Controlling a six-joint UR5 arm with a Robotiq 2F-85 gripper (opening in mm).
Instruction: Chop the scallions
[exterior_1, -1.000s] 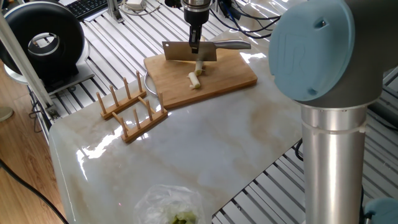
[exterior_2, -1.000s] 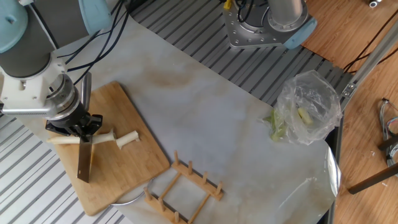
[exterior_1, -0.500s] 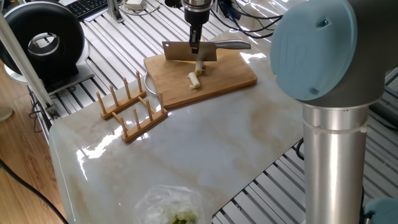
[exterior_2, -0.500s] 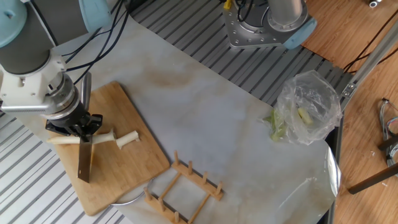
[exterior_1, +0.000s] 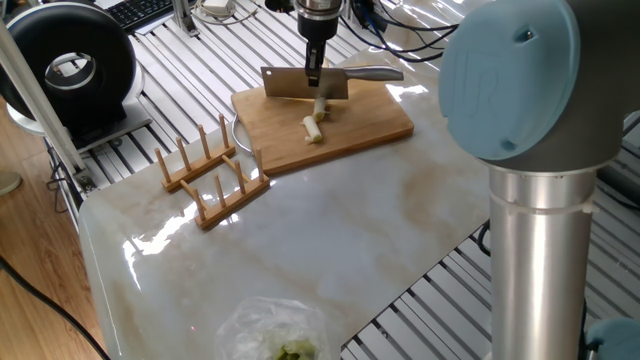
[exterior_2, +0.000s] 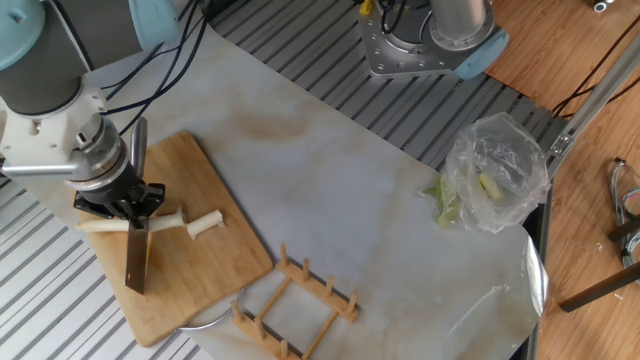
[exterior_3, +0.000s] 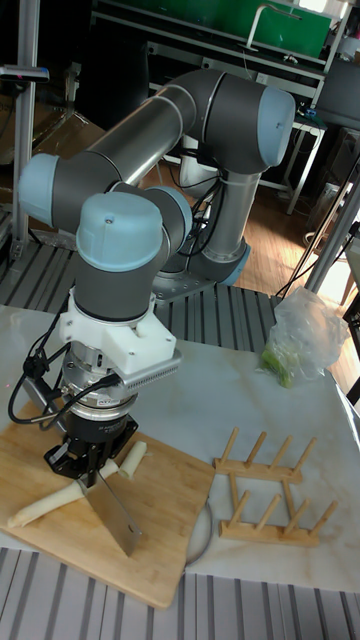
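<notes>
Tall fixed view: at lower left, the gripper (exterior_3: 92, 462) pinches the cleaver (exterior_3: 117, 515), blade down across the scallions (exterior_3: 47, 501) on the cutting board (exterior_3: 160, 545); 1 short piece lies right of the blade.

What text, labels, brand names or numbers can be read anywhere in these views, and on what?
None can be read.
The robot arm shows no legible marking.
The cleaver and cutting board are bare.
The plastic bag carries no print.
The keyboard keys are too small to read.
</notes>
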